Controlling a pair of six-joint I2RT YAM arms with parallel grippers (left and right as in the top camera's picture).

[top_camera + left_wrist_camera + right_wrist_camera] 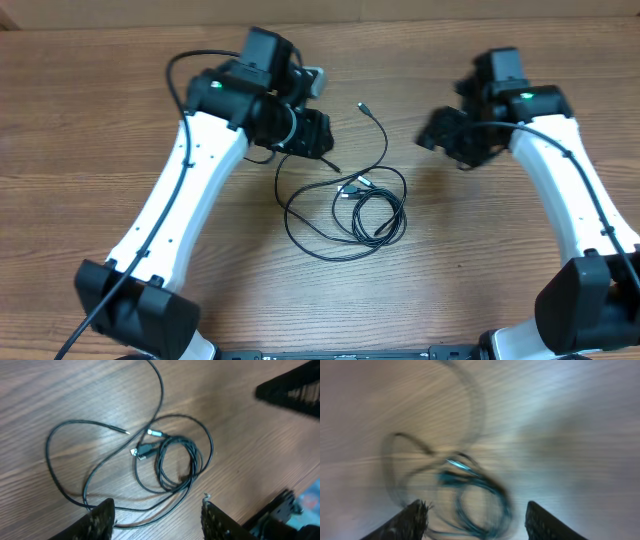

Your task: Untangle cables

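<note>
Tangled cables (146,451) lie loose; left tool (156,510), right tool (476,510) spread.

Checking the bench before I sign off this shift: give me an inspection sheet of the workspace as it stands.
Surface: wooden table, bare grain showing.
Job's things: thin black cables lie mid-table in overlapping loops, with plugs near the centre and one end trailing toward the far side.
Clutter: nothing seen.
Grippers: left claw open, holding nothing, a strand beside one finger; right claw open, view blurred.
Cables: arm wiring runs along both arms.
Surroundings: nothing seen.
</note>
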